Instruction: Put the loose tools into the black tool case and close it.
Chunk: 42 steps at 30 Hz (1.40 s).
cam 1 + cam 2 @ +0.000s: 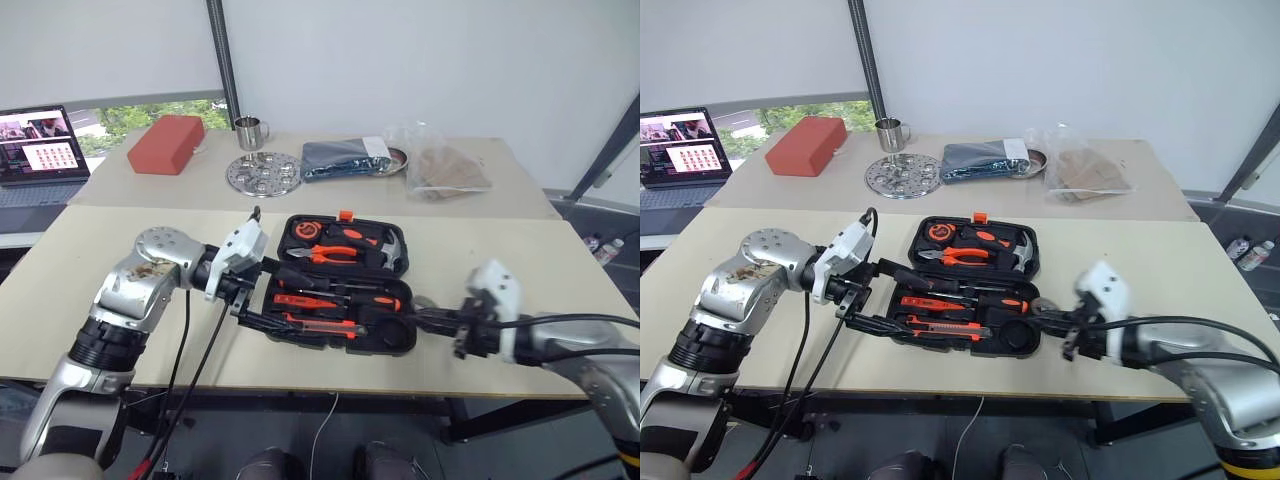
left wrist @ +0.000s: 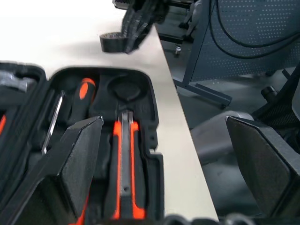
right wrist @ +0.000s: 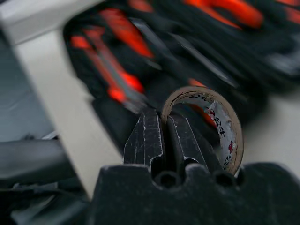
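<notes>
1. While the black tool case (image 1: 340,285) lies open on the table (image 1: 560,270) at the centre of the head view, we see the orange-handled pliers (image 1: 335,252) and hammer (image 1: 385,248) in its far half, toward the top of the frame.
2. In the near half lie the screwdrivers (image 1: 335,288) and, along the lower edge, the utility knife (image 1: 322,324).
3. We find the left gripper (image 1: 262,300) at the case's left end, its fingers spread wide and holding nothing.
4. At the case's lower right corner, the right gripper (image 3: 163,136) has its fingers pinched on the rim of the tape roll (image 3: 220,122), just beside the round recess (image 2: 125,88).
5. In the upper left we see a red box (image 1: 166,143) and a laptop (image 1: 40,150).
</notes>
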Each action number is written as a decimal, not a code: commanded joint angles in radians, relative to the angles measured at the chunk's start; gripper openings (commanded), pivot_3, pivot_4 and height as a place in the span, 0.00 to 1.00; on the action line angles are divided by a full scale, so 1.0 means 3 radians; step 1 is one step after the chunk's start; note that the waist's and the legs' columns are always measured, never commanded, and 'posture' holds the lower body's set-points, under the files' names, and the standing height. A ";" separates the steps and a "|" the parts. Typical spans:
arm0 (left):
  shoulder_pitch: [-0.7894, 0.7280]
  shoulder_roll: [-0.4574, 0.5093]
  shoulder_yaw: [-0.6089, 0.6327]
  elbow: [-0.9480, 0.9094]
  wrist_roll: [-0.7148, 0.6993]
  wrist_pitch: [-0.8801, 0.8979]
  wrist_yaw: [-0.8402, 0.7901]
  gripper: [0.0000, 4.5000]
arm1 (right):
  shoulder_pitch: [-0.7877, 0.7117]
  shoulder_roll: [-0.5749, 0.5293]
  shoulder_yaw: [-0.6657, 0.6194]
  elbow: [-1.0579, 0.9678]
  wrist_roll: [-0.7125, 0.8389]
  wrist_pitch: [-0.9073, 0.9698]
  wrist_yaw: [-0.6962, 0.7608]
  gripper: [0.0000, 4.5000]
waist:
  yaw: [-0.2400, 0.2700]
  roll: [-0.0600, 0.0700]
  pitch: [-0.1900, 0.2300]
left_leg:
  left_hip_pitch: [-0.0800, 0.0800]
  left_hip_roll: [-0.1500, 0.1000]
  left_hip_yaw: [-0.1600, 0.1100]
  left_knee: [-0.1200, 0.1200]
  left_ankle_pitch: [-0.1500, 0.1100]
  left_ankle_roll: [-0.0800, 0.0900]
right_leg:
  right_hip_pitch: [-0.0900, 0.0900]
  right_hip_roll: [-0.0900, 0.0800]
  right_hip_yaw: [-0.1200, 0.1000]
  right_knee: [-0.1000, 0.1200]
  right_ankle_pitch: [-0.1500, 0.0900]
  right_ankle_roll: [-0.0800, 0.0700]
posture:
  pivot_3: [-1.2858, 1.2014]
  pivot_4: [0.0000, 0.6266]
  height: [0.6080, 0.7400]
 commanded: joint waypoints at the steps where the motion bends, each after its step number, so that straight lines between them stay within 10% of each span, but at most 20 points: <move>1: -0.0021 0.0050 0.0039 -0.0064 0.0022 -0.0089 0.0015 1.00 | -0.0105 -0.0028 0.0265 -0.0020 -0.0162 0.0061 -0.0086 0.01 | 0.0025 0.0000 0.0000 | -0.0004 -0.0001 0.0000 0.0001 0.0000 0.0000 | -0.0002 -0.0001 -0.0002 -0.0001 0.0000 0.0000 | 0.52 0.24 0.97; 3: -0.0022 0.0056 0.0043 -0.0046 0.0036 -0.0107 0.0013 1.00 | -0.0138 -0.0039 0.0416 0.0012 -0.0228 0.0060 -0.0073 0.01 | 0.0029 0.0000 0.0000 | -0.0006 -0.0004 0.0000 0.0002 0.0000 0.0001 | -0.0002 -0.0002 -0.0003 -0.0002 0.0001 0.0000 | 0.52 0.24 0.97; 10: -0.0053 0.0070 0.0045 -0.0024 0.0044 -0.0096 0.0030 1.00 | -0.0240 -0.0114 0.0424 -0.0024 -0.0271 0.0107 -0.0053 0.48 | 0.0013 0.0000 0.0000 | -0.0005 -0.0003 0.0001 0.0001 0.0000 0.0001 | -0.0002 0.0004 -0.0004 -0.0002 0.0000 0.0001 | 0.52 0.24 0.97; 22: 0.0081 0.0193 0.0191 0.0183 0.0153 -0.0106 0.0336 1.00 | -0.0219 -0.0220 -0.0413 0.0092 0.0230 0.0255 0.0058 0.48 | 0.0015 -0.0001 0.0000 | -0.0003 -0.0003 0.0000 0.0001 0.0000 0.0001 | 0.0000 0.0005 -0.0004 -0.0003 0.0000 0.0001 | 0.52 0.24 0.97; 29: 0.0004 0.0117 0.0261 0.1291 0.0676 -0.0735 0.0897 0.51 | -0.0319 -0.0223 -0.0229 0.1127 -0.0462 -0.0404 -0.0027 0.02 | 0.0003 -0.0001 0.0001 | -0.0001 -0.0004 0.0002 0.0000 0.0000 0.0002 | 0.0002 0.0005 -0.0004 -0.0004 0.0000 0.0001 | 0.52 0.24 0.97; 35: -0.0114 -0.0127 0.0123 0.1657 0.0841 -0.0977 0.0839 0.01 | -0.0603 -0.0081 0.0266 0.1684 -0.0984 -0.0934 0.0094 0.00 | 0.0002 -0.0001 0.0001 | -0.0007 -0.0005 0.0009 -0.0001 0.0000 0.0002 | -0.0004 0.0005 -0.0007 -0.0001 0.0000 0.0002 | 0.52 0.24 0.97; 42: -0.0141 -0.0328 0.0020 0.1460 0.0826 -0.0723 0.0688 0.00 | -0.0858 0.0108 0.0584 0.1640 -0.1153 -0.1125 0.0363 0.00 | -0.0036 -0.0001 0.0001 | -0.0007 -0.0004 0.0011 -0.0001 0.0001 0.0001 | -0.0005 0.0006 -0.0009 0.0002 0.0000 0.0002 | 0.52 0.24 0.97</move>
